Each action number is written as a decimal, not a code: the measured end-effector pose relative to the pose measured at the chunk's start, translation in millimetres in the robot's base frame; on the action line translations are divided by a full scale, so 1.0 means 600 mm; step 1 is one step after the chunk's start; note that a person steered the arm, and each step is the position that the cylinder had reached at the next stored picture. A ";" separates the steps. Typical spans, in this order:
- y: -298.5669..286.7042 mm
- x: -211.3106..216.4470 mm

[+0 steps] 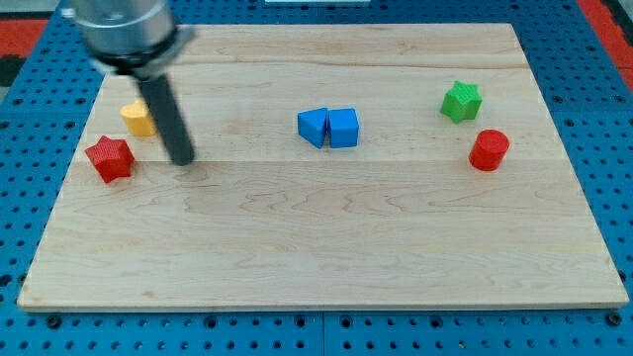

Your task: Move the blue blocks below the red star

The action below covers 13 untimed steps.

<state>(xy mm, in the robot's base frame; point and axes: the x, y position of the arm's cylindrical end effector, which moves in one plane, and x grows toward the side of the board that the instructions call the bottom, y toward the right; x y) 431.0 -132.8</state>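
Clearly, the two blue blocks [328, 128] sit touching mid-board, well right of the red star [110, 158] — nothing moved yet. My tip [184, 158] — a bare rod, no fingers — rests just right of the star, near a yellow block [138, 118].

Your rod comes down from the view's top left; my tip [183, 158] rests on the table [316, 247] just right of the red star [110, 158], not touching it. A yellow block [137, 118], shape unclear, sits just above the star, partly behind the rod. Two blue blocks [328, 128] stand touching side by side near the middle, well apart from the star. At the view's right, a green star [461, 101] sits above a red cylinder [489, 149].
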 end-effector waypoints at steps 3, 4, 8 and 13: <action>0.330 -0.095; 0.338 -0.057; 0.146 -0.137; -0.002 -0.012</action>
<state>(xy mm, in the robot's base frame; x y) 423.5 -134.3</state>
